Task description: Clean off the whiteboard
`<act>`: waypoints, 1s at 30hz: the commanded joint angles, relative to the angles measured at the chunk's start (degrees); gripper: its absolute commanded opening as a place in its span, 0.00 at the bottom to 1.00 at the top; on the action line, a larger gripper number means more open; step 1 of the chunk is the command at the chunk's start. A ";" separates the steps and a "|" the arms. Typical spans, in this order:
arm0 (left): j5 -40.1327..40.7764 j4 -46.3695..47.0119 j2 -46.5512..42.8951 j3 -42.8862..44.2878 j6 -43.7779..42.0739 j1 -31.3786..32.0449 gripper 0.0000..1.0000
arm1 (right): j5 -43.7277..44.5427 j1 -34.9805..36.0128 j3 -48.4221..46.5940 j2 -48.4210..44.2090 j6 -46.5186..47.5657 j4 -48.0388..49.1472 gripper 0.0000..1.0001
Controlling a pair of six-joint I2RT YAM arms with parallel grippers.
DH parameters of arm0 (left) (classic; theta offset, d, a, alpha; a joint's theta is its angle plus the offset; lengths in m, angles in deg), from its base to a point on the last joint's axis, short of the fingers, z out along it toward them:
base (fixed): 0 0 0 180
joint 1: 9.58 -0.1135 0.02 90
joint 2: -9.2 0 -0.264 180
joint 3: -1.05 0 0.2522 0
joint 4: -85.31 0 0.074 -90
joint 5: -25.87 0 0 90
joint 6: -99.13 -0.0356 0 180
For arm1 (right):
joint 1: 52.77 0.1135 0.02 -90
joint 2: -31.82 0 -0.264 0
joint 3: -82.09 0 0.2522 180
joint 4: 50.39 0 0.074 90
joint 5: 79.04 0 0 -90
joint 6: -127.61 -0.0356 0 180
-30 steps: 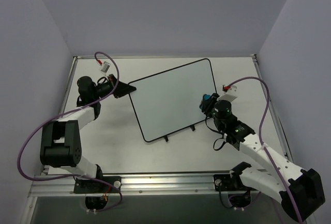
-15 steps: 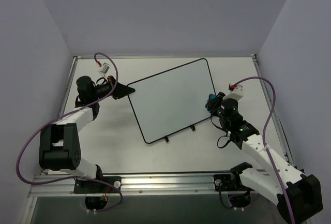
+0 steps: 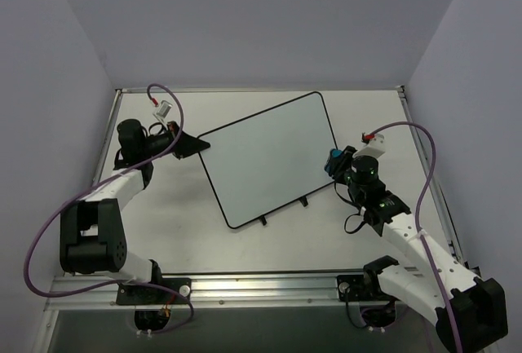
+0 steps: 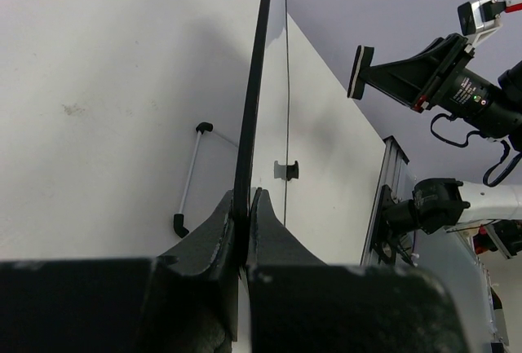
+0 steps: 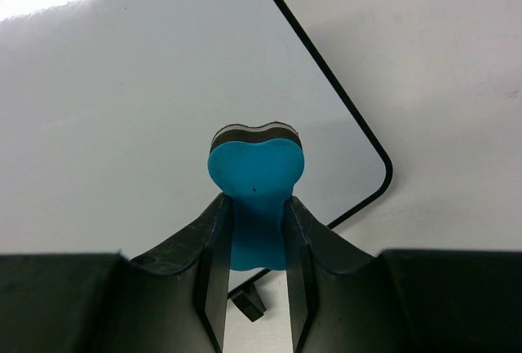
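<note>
The whiteboard [image 3: 265,157] is held up above mid-surface, turned at an angle so that its left corner points toward the left arm. It is a white rectangle with rounded corners inside a thin black frame, its face blank and glossy, with two small black feet [image 3: 261,219] on the near long edge. The left arm reaches out low from the left, and the left fingers [image 4: 214,227] are pinched shut on the black frame at that left corner. The right arm stretches forward from its base on the near right, wrist bent down beside the board's right edge. The right fingers [image 5: 214,247] are clamped on a blue eraser [image 5: 255,178] with a dark pad, which stands over the board's face just inside a rounded corner. The left wrist view shows the board only edge-on. Whether the eraser pad touches the board cannot be told, but the gripped corner is raised off the surface [image 3: 163,214].
</note>
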 commanded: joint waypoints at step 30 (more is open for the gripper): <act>3.91 -14.58 -7.18 0.76 -21.25 -3.25 0.60 | -2.37 -1.15 1.06 -1.34 1.63 2.84 0.00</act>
